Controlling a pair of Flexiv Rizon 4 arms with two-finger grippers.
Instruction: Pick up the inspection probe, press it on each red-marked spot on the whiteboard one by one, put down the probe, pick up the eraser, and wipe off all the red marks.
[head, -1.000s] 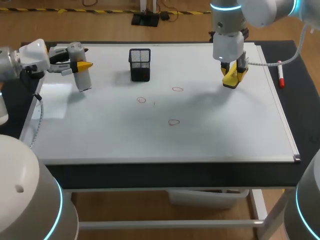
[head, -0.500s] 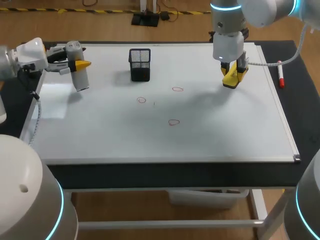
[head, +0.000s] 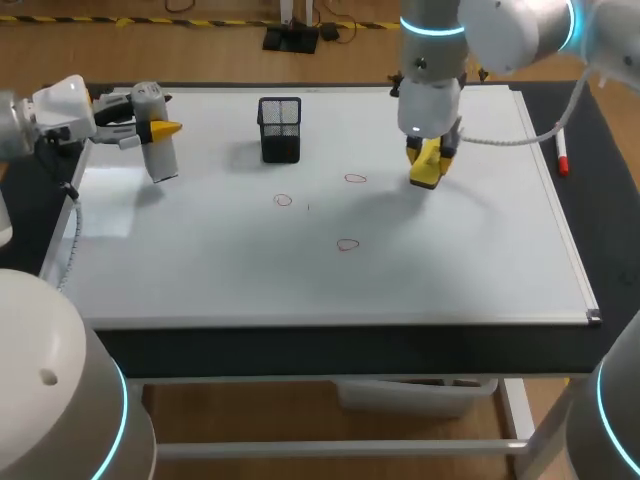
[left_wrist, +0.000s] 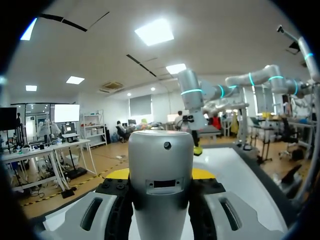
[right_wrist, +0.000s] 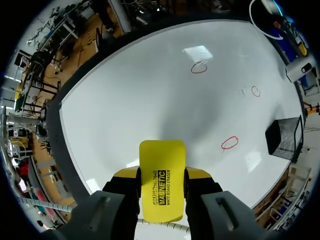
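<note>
Probe (head: 164, 160) in left tool (head: 160, 130), outside mesh cup (head: 280, 130)

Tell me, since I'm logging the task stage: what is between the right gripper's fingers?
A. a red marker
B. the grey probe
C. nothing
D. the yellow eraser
D: in the right wrist view the fingers of the right gripper clamp the yellow eraser from both sides, over the whiteboard; the grey probe is in the left gripper.

A black-topped table (head: 605, 220) stands on a wooden floor (head: 200, 55).
</note>
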